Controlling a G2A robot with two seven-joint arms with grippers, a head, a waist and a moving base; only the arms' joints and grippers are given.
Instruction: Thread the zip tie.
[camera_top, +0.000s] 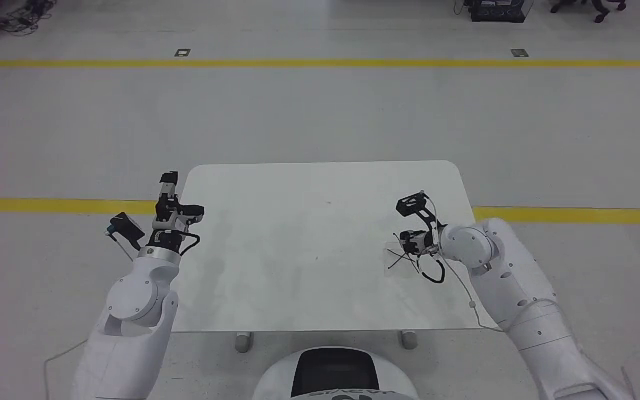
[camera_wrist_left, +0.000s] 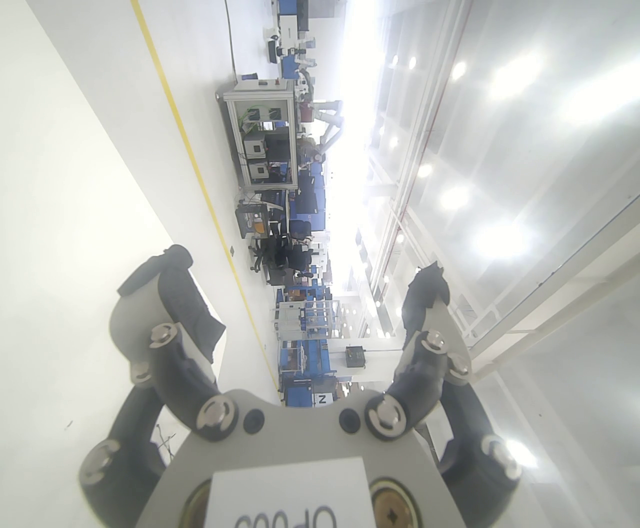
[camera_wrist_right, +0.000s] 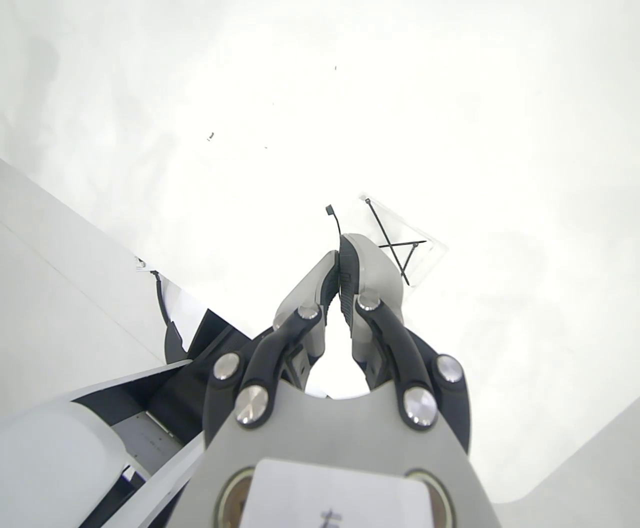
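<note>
My right gripper (camera_wrist_right: 339, 252) is shut on a thin black zip tie (camera_wrist_right: 331, 218); its head sticks out just past the fingertips. In the top view this gripper (camera_top: 408, 243) hangs low over the right part of the white table (camera_top: 310, 250). Two more black zip ties (camera_wrist_right: 397, 247) lie crossed on a small clear sheet (camera_wrist_right: 430, 257) just beyond the fingertips. My left gripper (camera_wrist_left: 300, 265) is open with nothing between its fingers and points out into the room. From above, that left gripper (camera_top: 178, 198) sits at the table's left edge.
The table's near right corner (camera_wrist_right: 520, 495) and its front edge lie close to the right arm. A black cable (camera_top: 432, 272) loops beside the right wrist. A yellow floor line (camera_top: 320, 63) runs behind the table.
</note>
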